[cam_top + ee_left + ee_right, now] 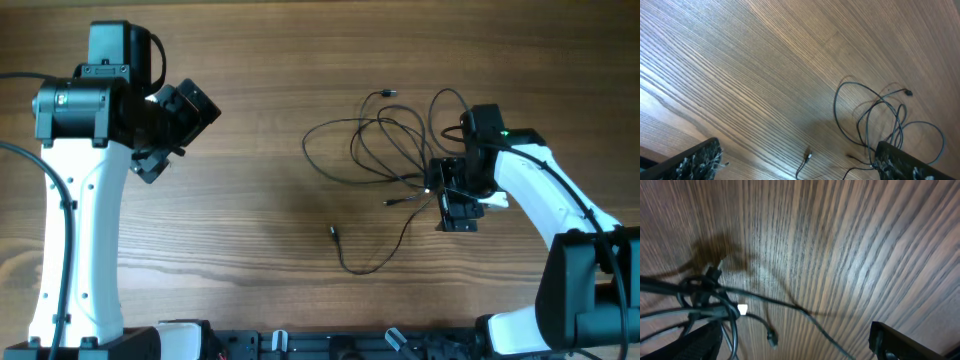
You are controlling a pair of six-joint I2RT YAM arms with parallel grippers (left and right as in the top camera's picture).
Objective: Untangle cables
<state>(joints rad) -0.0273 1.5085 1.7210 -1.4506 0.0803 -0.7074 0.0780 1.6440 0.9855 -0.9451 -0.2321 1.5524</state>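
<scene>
The cables (385, 145) lie in tangled loose loops right of the table's centre. One strand trails down to a small plug (333, 232). My right gripper (455, 196) hovers at the tangle's right edge, open. In the right wrist view the knotted cables (705, 297) bunch over the left finger (695, 345), with a white tip (742, 310) and a dark plug (772, 339); one strand (815, 322) runs loose between the fingers. My left gripper (172, 130) is raised far to the left, open and empty. Its wrist view shows the cables (875, 115) and the plug (808, 155) at a distance.
The wooden table (260, 60) carries nothing else that I can see. Thick black wires run along the left arm (85, 210). The right arm (540, 190) reaches in from the lower right.
</scene>
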